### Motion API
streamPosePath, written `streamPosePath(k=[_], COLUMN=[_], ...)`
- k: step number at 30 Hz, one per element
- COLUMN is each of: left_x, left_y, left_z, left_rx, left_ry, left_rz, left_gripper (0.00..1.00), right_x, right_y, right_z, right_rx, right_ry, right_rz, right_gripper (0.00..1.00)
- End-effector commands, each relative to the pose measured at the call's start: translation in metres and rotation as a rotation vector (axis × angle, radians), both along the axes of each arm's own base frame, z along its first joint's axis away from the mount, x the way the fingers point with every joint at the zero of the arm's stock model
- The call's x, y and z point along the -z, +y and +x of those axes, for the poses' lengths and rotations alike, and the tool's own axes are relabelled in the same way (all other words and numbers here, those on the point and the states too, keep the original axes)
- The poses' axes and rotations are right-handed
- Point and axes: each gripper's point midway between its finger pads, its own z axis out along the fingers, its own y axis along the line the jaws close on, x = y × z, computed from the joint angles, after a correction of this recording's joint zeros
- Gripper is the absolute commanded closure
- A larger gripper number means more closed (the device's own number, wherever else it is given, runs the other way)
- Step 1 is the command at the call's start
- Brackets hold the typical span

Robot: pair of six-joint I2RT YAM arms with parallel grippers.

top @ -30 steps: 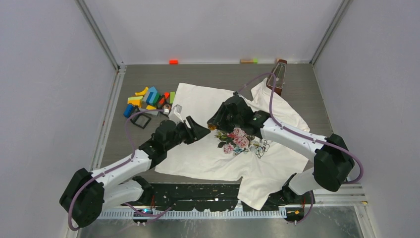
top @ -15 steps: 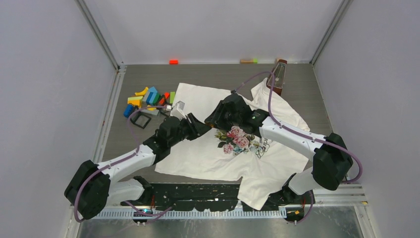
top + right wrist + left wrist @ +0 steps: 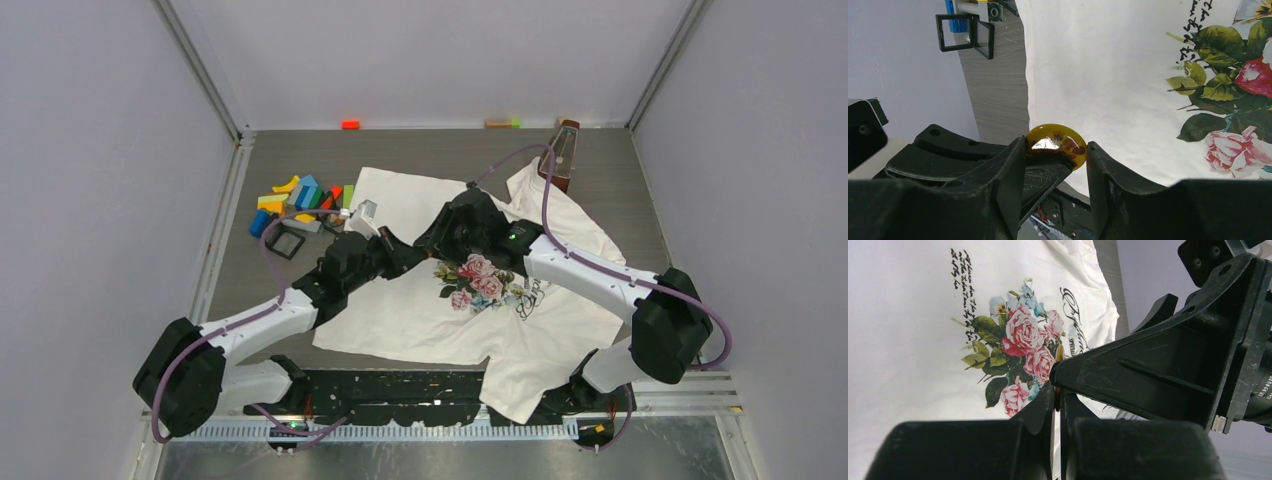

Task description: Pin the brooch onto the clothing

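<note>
The grey wood-grain table (image 3: 440,150) in front of me carries the white T-shirt (image 3: 420,310), spread across the middle, one sleeve over the near edge. Towards the far left corner lie coloured blocks (image 3: 300,195) and a black square frame (image 3: 286,243). A brown upright thing (image 3: 563,152) (I cannot tell what) stands near the far right corner. A small orange block (image 3: 350,125) sits at the far edge.

**Clutter lining the table**

Coloured blocks (image 3: 300,193) are lying heaped at the grey table's (image 3: 430,150) left rear, with black square frames (image 3: 285,242) resting beside them. A brown wooden object (image 3: 563,150) is standing at the right rear. An orange block (image 3: 350,125) is sitting against the far wall.
</note>
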Motion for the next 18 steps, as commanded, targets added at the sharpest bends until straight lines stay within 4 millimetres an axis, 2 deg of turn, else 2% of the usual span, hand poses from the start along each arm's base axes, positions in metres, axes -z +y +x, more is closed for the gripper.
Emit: streamPosePath(k=[1,5,8,13,18], left_x=[-0.015,-0.016,-0.029,-0.061,-0.087], left_y=[0.001,0.006,0.007,0.015,0.020], left_z=[0.010,0.001,-0.010,-0.030,-0.058], left_rx=[-0.022,0.014,0.102,0.285,0.458], left_ry=[-0.072,-0.115,-0.176,-0.275,-0.323], left_rz=[-0.004,0.018,-0.002,-0.096,-0.160], left_gripper=[1.00,1.00,1.00,1.00,1.00], right_x=[-0.025,-0.034,-0.046,-0.079,-0.109], right_y=[0.005,-0.006,-0.016,-0.021,-0.024], right_z=[0.000,0.003,0.008,-0.013,-0.052], right_rx=[-0.032,-0.063,-0.107,-0.350,-0.581], right_ry=[-0.068,-0.132,-0.199,-0.307,-0.397], right_rz=[0.024,0.002,0.020,0.181,0.334], right_gripper=[0.60,0.41,0.36,0.34,0.33])
